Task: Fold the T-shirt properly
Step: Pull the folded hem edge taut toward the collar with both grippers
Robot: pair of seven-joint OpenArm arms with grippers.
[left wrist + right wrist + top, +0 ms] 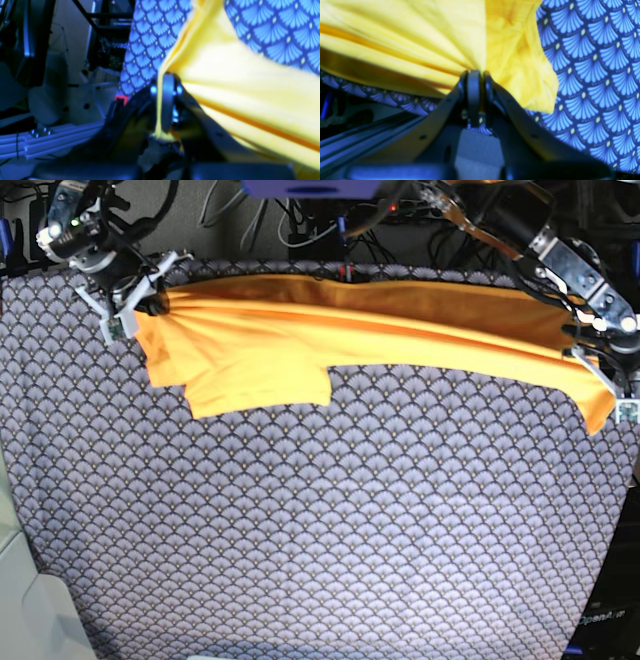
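Both grippers are clamped on the T-shirt [300,340], one at each end. In the base view the right gripper [150,305] sits at the far left corner of the scallop-patterned cloth [320,520], and its wrist view shows the jaws pressed together on a pinch of yellow fabric that fans out in pleats from the grip. The left gripper [590,350] is at the far right edge; in its wrist view the left gripper [166,105] has a thin fold of the T-shirt [237,82] running down between its closed jaws.

Stretched between them, the garment forms a long band along the cloth's far edge, its long axis running left to right. A folded sleeve section hangs toward the camera near the left end, and the right tip droops past the gripper.
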